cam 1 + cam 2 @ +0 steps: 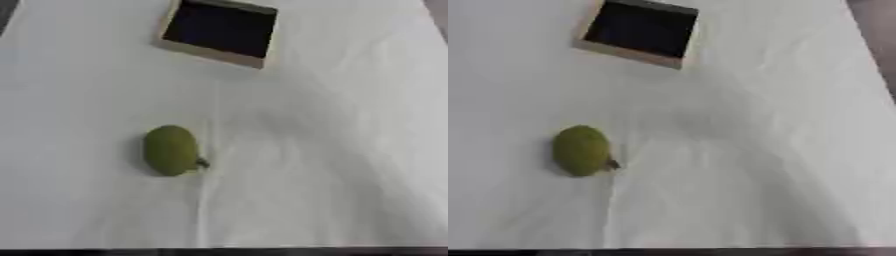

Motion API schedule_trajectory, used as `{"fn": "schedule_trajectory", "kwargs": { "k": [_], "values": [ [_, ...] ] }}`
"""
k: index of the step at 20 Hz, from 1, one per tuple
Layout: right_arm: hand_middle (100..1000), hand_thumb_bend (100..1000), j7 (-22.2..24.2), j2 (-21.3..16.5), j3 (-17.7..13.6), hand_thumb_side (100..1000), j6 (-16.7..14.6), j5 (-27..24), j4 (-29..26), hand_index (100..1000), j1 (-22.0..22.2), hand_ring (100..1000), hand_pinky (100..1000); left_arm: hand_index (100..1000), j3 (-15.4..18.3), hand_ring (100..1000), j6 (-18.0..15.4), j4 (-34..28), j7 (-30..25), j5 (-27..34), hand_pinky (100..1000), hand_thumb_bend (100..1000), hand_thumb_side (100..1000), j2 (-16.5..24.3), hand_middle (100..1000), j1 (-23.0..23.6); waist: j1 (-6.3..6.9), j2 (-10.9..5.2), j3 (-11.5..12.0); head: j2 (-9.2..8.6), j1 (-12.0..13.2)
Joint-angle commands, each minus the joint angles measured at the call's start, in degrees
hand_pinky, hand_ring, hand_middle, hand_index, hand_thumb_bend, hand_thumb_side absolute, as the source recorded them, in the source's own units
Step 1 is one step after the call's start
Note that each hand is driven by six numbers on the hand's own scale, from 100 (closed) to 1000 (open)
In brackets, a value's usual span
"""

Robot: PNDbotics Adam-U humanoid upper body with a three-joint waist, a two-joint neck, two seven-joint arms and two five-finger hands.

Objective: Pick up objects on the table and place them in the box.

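White cloth covers the bench (350, 150), creased, with one long fold running down the middle toward the near edge. We see no hand in either eye view, so we cannot tell whether either one is wide, narrow or holding anything, and we cannot place the task's thing relative to a hand.

Left of centre we have a green fruit (171, 150), oval, lying on its side on the cloth, long axis running roughly left to right. A short dark stem (202, 162) sticks out at its lower right. It sits just left of the long fold, touching nothing else, a soft shadow along its left side.

Further right and at the far end we see the box (213, 55), well apart from the fruit. It has a pale tan rim and a dark interior (220, 27), and it sits skewed on the bench, its near wall running down toward the right. Its far edge is close to the top border of both views. We cannot make out anything inside; the interior just reads as dark.

Right of the box we see only wrinkled cloth, and in the right eye view a darker strip past the bench edge in the upper right corner.
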Motion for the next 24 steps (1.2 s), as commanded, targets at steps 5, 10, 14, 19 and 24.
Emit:
{"fn": "schedule_trajectory", "kwargs": {
  "k": [5,10,14,19,24],
  "values": [
    [668,100,0.4,-1.9,0.2,471,0.1,0.1,-0.9,771,-0.2,804,824,969,-6.4,836,1.0,0.3,-11.2,-4.5,885,100,100,8.6,876,-7.4,0.4,-1.52,0.0,0.44,0.2],
    [668,100,0.8,-2.0,0.4,473,0.2,-0.2,-0.9,771,-0.2,804,824,975,-12.6,888,1.5,1.8,-17.5,-6.8,926,149,100,13.0,894,-12.0,0.7,-1.64,-0.3,0.58,0.6],
    [667,100,1.0,-2.0,0.6,474,0.3,-0.3,-0.9,771,-0.3,804,824,972,-16.0,895,2.2,2.5,-23.1,-7.4,937,218,100,14.0,890,-14.6,0.88,-1.69,-0.5,0.59,1.0],
    [667,100,1.1,-2.0,0.7,474,0.3,-0.4,-0.9,771,-0.3,804,824,973,-17.9,904,2.6,2.6,-28.6,-7.9,942,265,157,13.8,894,-16.2,0.87,-1.77,-0.5,0.55,1.2],
    [667,100,1.3,-1.9,0.8,475,0.3,-0.5,-0.9,771,-0.2,804,825,974,-19.8,907,2.3,2.7,-31.8,-7.7,942,257,166,13.2,896,-17.9,0.89,-1.87,-0.5,0.55,1.2]
  ]
}}
